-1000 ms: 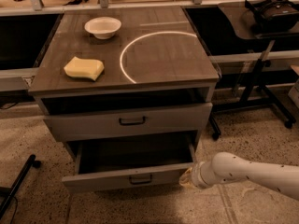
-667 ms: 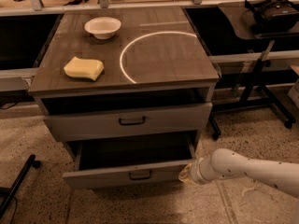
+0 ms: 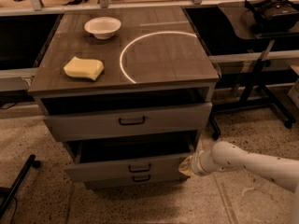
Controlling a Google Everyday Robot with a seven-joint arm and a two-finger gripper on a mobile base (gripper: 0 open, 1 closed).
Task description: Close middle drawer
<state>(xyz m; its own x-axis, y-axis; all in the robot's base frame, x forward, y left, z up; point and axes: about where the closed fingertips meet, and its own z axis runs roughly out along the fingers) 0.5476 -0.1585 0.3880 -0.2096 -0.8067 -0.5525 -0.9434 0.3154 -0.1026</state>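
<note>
The middle drawer (image 3: 105, 171) stands partly pulled out of the table (image 3: 168, 59), a dark gap of open box showing behind its shallow front, so the closing is not yet done. Its small bar handle (image 3: 139, 168) sits at mid-front, untouched.

At the drawer's right end the gripper (image 3: 187, 166) is set against the front panel's edge, seemingly touching it. This looks like a pushing contact, not a hold on the handle, which suits a shove inward. Whether the gripper is clenched or released I cannot tell. The pale arm (image 3: 252, 162) reaches in from the drawer's right, low and pointing steeply down.

Just below the middle drawer is the bottom drawer (image 3: 117, 183), nearly flush. Above it is the taller top drawer (image 3: 93, 124), also slightly forward. Higher, on the table top, lie a yellow sponge (image 3: 83, 68) and a white bowl (image 3: 102, 27), well apart from the work.
</note>
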